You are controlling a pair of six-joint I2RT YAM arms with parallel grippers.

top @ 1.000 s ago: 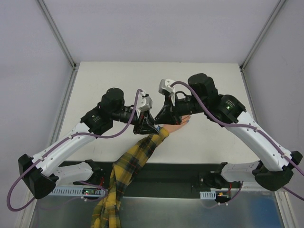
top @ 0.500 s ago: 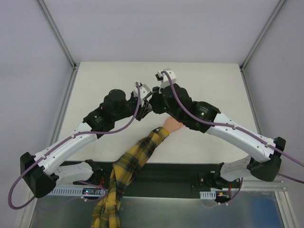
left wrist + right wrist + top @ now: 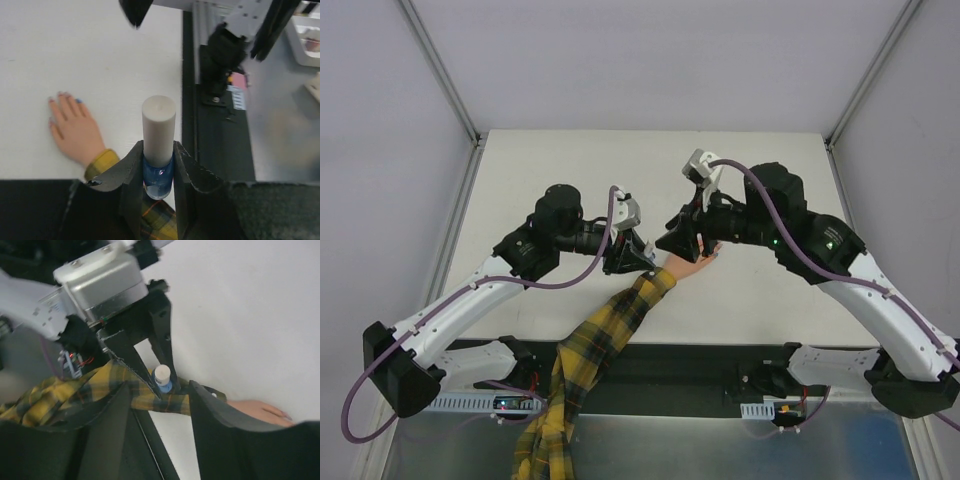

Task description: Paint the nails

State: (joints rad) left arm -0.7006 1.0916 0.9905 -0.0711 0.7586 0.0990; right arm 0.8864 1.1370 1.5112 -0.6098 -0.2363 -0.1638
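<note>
A peach hand (image 3: pixel 688 268) in a yellow plaid sleeve (image 3: pixel 610 330) lies flat on the white table (image 3: pixel 570 170). Its nails (image 3: pixel 78 100) show in the left wrist view; one is light blue, the others look pale pink. My left gripper (image 3: pixel 158 150) is shut on a small blue polish bottle (image 3: pixel 158 176) with a tall white cap (image 3: pixel 159 127), held above the sleeve's cuff. My right gripper (image 3: pixel 160 407) stands open and empty, facing the bottle (image 3: pixel 162 377) from a short way off, above the hand (image 3: pixel 260 412). In the top view both grippers (image 3: pixel 638 258) (image 3: pixel 672 245) meet just over the wrist.
The sleeve runs down over the table's dark front edge (image 3: pixel 720 355) between the two arm bases. Grey walls and metal rails (image 3: pixel 450 85) border the table on the left and right. Beyond the edge lie cables and electronics (image 3: pixel 225 65).
My right gripper went in to the bottle's cap, then drew back to the right and opened. The left gripper rose, then came back down with the bottle.
</note>
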